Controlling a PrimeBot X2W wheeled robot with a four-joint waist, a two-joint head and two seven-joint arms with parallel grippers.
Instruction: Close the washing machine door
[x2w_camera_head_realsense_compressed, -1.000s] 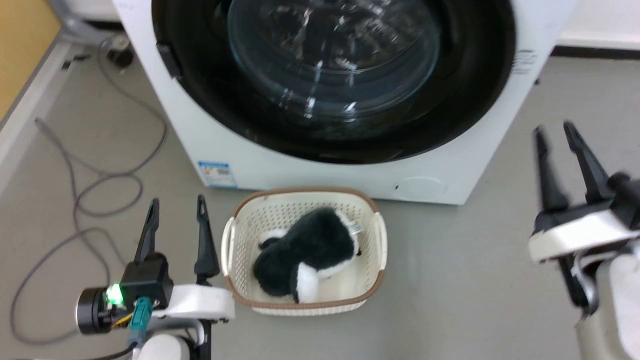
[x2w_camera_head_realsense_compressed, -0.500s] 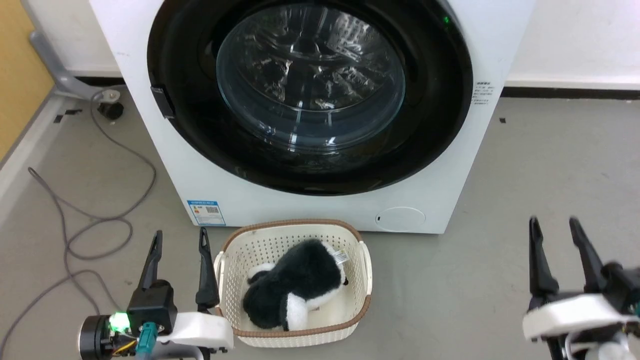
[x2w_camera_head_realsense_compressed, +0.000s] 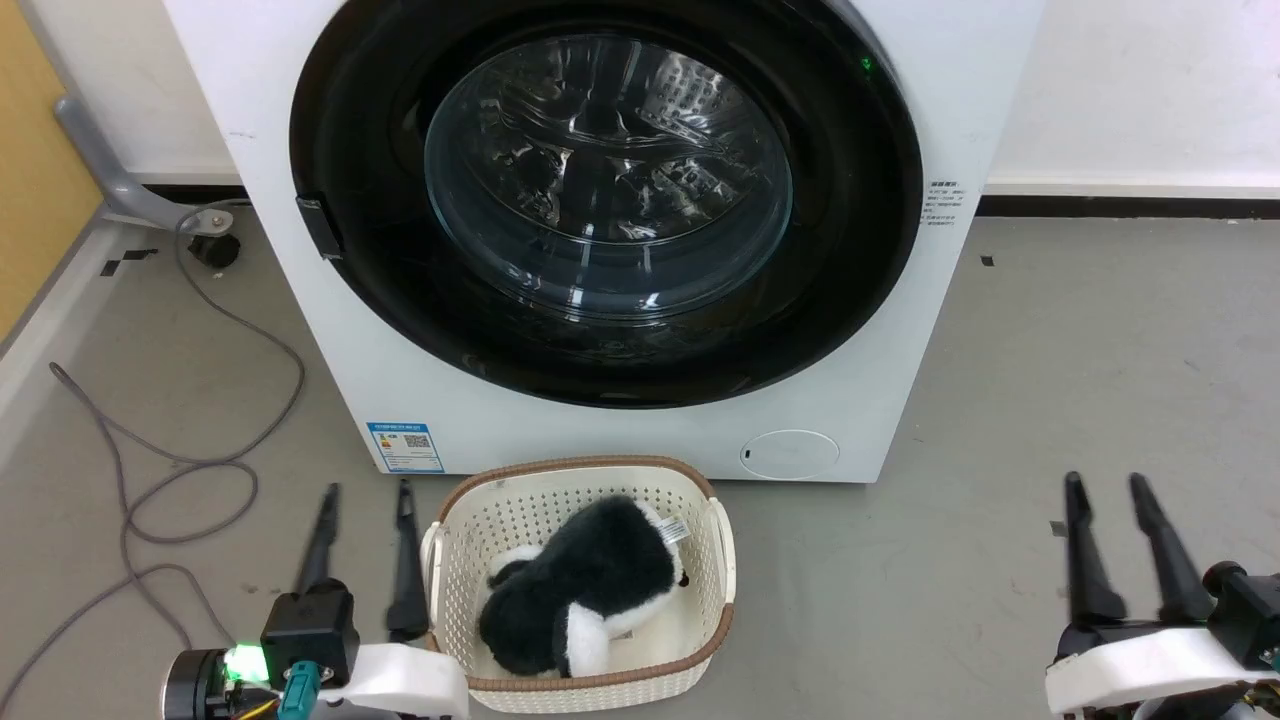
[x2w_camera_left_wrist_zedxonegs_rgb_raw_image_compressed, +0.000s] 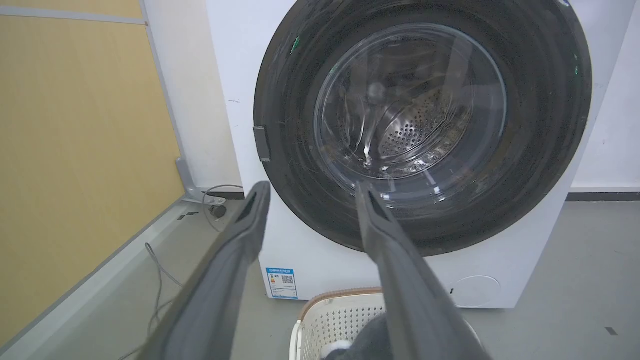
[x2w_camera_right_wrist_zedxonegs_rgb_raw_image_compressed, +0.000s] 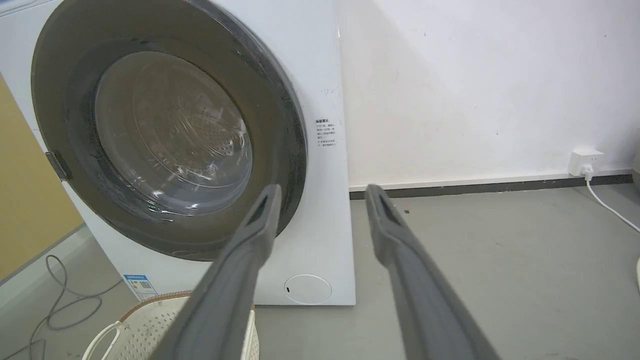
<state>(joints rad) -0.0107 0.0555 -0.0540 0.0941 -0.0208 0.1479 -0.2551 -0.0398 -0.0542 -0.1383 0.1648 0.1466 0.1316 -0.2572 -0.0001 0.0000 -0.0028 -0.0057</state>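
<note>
Most likely a sparse test room or lab corner set up as a laundry spot: one washing machine (x2w_camera_head_realsense_compressed: 640, 440) stands alone on a bare grey floor (x2w_camera_head_realsense_compressed: 1100, 350) against a plain white wall (x2w_camera_right_wrist_zedxonegs_rgb_raw_image_compressed: 475, 90) with dark skirting (x2w_camera_right_wrist_zedxonegs_rgb_raw_image_compressed: 475, 187), a yellow partition panel (x2w_camera_left_wrist_zedxonegs_rgb_raw_image_compressed: 75, 150) beside it, a grey cable (x2w_camera_head_realsense_compressed: 301, 378) trailing loose, a wall socket (x2w_camera_right_wrist_zedxonegs_rgb_raw_image_compressed: 585, 161), and a basket (x2w_camera_head_realsense_compressed: 700, 660) with a soft toy (x2w_camera_head_realsense_compressed: 590, 590) in it

Lighting is bright and even with soft shadows; white glare streaks the washing machine door (x2w_camera_head_realsense_compressed: 606, 190) glass, and both wrist views appear hazy and low-contrast.

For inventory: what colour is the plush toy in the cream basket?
Black and white plush toy; head view.
</note>
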